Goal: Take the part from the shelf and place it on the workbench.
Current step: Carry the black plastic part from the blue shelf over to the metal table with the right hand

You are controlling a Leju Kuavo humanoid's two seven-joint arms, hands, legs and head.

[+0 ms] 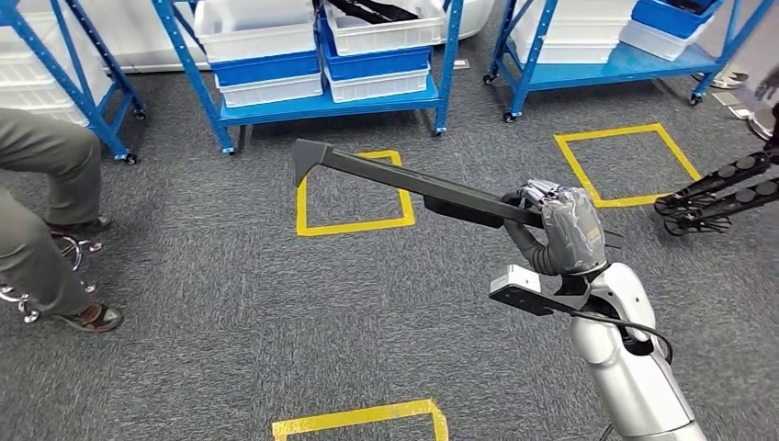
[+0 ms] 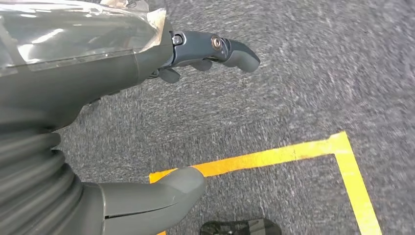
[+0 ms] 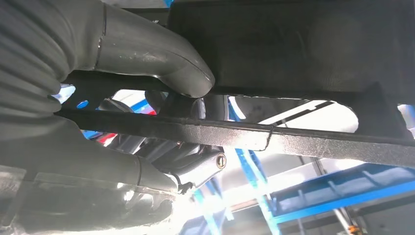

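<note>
The right hand (image 1: 562, 225) grips a long black part (image 1: 404, 179) near one end, fingers wrapped around its bar, and the rest of it juts out past the hand over the grey carpet (image 1: 230, 303). Beyond its far tip stands a blue shelf (image 1: 321, 103) loaded with white and blue bins (image 1: 372, 55). A yellow taped square (image 1: 354, 193) lies on the floor beneath the part. A seated person's legs (image 1: 46, 220) are well off to the side. The left hand (image 2: 147, 98) hangs over the carpet, fingers apart, holding nothing, above a yellow tape corner (image 2: 337, 152).
</note>
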